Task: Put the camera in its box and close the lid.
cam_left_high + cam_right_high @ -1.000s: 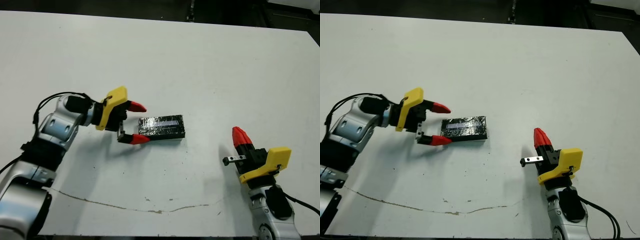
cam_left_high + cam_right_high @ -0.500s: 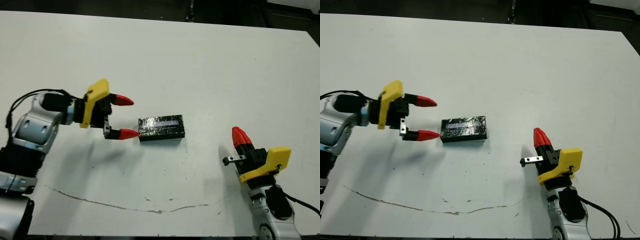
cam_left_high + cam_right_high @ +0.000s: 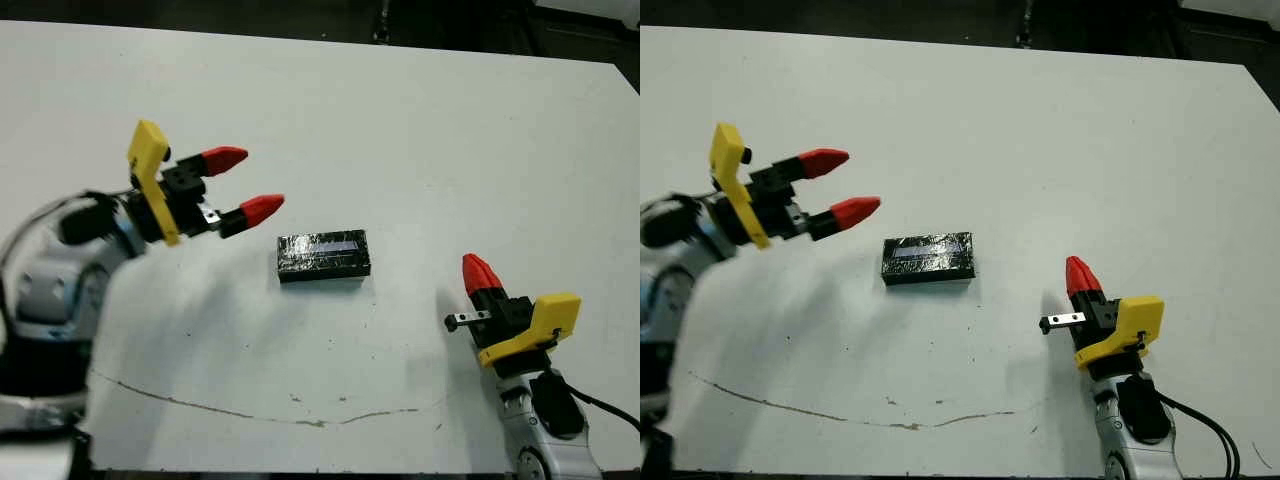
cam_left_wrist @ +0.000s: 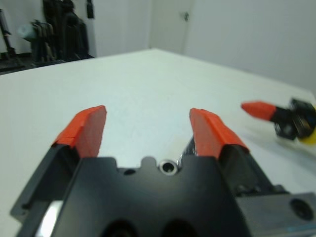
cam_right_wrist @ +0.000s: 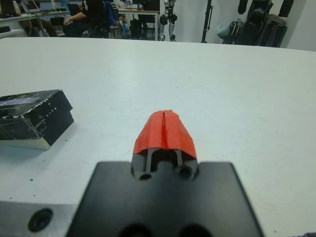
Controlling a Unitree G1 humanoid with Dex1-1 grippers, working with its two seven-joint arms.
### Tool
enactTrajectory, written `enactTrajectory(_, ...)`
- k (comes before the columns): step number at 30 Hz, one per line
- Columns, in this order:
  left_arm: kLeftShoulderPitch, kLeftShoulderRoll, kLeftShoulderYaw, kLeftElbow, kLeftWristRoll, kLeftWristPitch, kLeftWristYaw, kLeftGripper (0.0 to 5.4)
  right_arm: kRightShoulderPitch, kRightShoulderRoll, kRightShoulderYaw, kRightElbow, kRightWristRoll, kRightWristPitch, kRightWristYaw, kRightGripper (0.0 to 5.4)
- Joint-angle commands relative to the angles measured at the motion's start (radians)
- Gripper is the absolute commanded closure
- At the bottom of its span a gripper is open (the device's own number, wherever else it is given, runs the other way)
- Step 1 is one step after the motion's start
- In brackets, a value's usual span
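Note:
The lid (image 3: 322,253), a glossy black slab with a pale silver stripe, lies flat on the white box (image 5: 35,143) at the middle of the table; only the box's lower rim shows under it. The camera is hidden. My left gripper (image 3: 248,183) hangs open above the table, up and to the left of the lid, holding nothing. In the left wrist view its red fingers (image 4: 86,129) stand wide apart. My right gripper (image 3: 480,272) rests shut and empty to the right of the box, nearer the front edge.
A thin dark scuff line (image 3: 250,410) runs along the table near its front edge. The table's far edge (image 3: 300,33) meets a dark floor. Beyond the table a seated person (image 5: 81,17) and stands of equipment show.
My left gripper has drawn back from the lid's left end, rising and turning up and to the left, still open. The lid, box and right gripper have not moved.

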State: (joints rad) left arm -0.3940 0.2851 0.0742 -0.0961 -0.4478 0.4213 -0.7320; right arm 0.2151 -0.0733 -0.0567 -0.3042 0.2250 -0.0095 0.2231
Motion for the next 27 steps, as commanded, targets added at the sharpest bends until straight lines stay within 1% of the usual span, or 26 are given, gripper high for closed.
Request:
enactTrajectory(1,0.021,-0.055,-0.034,-0.039,0.014,0.003,0.088,1.64,0.012,-0.009,-0.003,0.002,-0.012,0.007,-0.009,5.4)
enactTrajectory(6,0.018,-0.105,-0.092,-0.072,0.031,0.06,0.2,2.37,0.01,-0.005,-0.002,0.012,-0.017,-0.009,-0.007,5.4)
enactTrajectory(13,-0.006,-0.129,-0.173,-0.071,0.085,0.121,0.285,3.39,0.009,-0.007,-0.006,0.006,-0.002,0.009,-0.003,5.4)
enactTrajectory(15,-0.017,-0.134,-0.186,-0.066,0.089,0.147,0.299,3.75,0.009,-0.008,-0.006,0.004,0.002,0.013,-0.001,5.4)
enactTrajectory(19,-0.046,-0.136,-0.223,-0.053,0.113,0.189,0.311,4.29,0.008,-0.007,-0.004,0.007,-0.011,0.0,-0.006,5.4)
enactTrajectory(25,-0.073,-0.134,-0.268,-0.033,0.128,0.262,0.314,5.25,0.005,-0.007,-0.007,0.014,0.0,-0.002,0.002,5.4)
enactTrajectory(26,-0.075,-0.133,-0.274,-0.032,0.131,0.271,0.313,5.38,0.005,-0.007,-0.008,0.015,0.001,-0.001,0.004,5.4)
enactTrajectory(27,-0.077,-0.133,-0.284,-0.028,0.133,0.281,0.308,5.39,0.005,-0.008,-0.008,0.014,0.002,0.0,0.005,5.4)
